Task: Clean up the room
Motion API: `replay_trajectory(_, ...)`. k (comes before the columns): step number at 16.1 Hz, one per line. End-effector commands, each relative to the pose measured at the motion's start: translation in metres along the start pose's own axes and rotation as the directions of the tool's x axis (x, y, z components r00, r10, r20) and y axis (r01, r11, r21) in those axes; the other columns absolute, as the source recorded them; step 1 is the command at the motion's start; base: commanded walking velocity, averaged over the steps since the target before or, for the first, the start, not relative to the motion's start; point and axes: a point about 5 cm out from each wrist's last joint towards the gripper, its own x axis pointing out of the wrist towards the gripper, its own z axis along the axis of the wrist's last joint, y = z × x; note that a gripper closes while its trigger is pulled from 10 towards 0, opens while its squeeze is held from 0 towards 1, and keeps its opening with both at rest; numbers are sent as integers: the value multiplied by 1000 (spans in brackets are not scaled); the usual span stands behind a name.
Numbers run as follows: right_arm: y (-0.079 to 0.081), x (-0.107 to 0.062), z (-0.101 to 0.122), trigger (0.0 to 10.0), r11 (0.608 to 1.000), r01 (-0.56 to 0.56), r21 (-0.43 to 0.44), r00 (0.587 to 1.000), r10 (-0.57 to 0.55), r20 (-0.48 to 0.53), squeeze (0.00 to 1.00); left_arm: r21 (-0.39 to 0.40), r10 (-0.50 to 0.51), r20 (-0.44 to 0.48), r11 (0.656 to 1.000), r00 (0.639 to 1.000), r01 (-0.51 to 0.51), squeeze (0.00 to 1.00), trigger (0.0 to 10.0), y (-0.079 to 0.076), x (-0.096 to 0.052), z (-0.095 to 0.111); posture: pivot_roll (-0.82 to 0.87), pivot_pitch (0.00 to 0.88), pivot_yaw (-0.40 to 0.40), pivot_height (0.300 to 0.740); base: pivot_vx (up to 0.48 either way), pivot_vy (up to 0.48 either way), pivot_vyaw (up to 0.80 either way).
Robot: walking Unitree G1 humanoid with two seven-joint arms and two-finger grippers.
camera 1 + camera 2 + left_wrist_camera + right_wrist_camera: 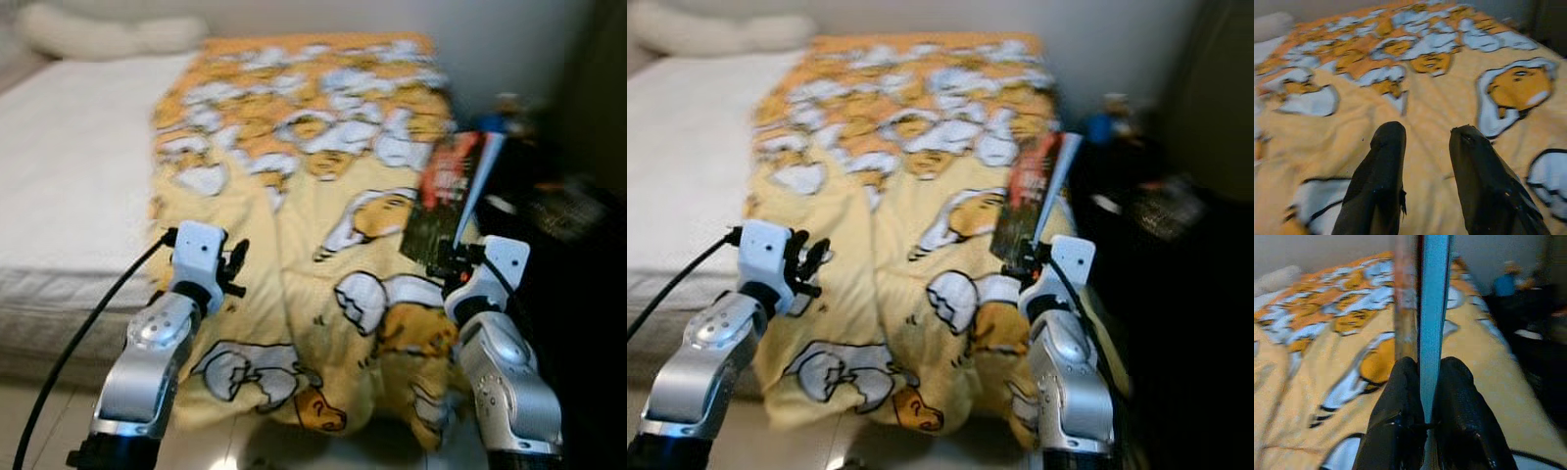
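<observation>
While the yellow blanket (323,225) lies spread over the right half of the bed (69,166), the room is only partly tidy, I think: a thin book (453,191) is picked up but has no place yet. The right gripper (1422,382) holds it upright at the right edge of the bed, both fingers pressed on its lower edge. The left gripper (1422,161) hovers over the near left part of the blanket, fingers apart and empty. Dark, blurred clutter (549,196) at the right seems still unsorted.
</observation>
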Motion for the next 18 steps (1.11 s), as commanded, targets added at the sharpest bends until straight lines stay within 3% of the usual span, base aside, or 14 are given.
replay_trajectory(1,1,1,11,10000,1000,0,3,999,0,43,0,6,12,3,1000,1000,-12,27,10000,3,-2,1,-71,0,61,740,0,360,-688)
replay_trajectory(7,5,0,9,10000,1000,-7,6,1000,7,26,0,3,21,-5,1000,1000,-21,31,10000,6,-4,-1,-64,0,57,740,0,369,-684)
replay_trajectory(18,7,-2,4,10000,1000,9,-5,1000,-9,13,0,17,3,-1,1000,1000,-3,31,10000,7,-2,3,-37,0,72,740,0,377,0)
